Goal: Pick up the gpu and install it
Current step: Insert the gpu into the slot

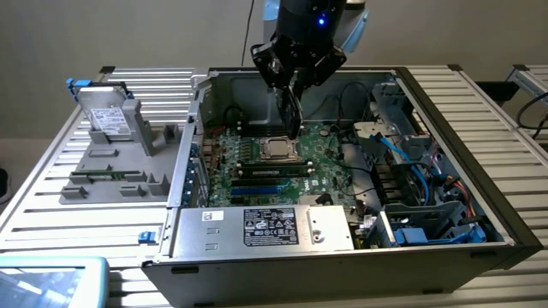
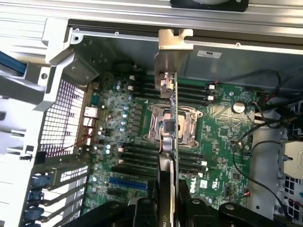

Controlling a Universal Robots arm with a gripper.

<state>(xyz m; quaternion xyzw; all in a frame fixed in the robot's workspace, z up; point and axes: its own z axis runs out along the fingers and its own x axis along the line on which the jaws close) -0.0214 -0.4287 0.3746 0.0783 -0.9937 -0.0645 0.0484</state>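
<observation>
The fingers (image 1: 285,80) were clamped on the gpu (image 1: 293,117), which hung on edge inside the open computer case (image 1: 342,276), over the motherboard (image 1: 221,183) beside the processor socket (image 1: 276,149). Whether its lower edge touched the board could not be told. In the wrist view, the fingers (image 2: 144,210) pinched the card from both sides. The gpu (image 2: 173,113) ran edge-on across the socket (image 2: 173,125), with its metal bracket (image 2: 171,47) toward the case wall. In the exterior view, a grey holder (image 1: 111,176) carrying a hard drive (image 1: 107,119) stood on the worktop (image 1: 51,192) at the case's nine o'clock.
</observation>
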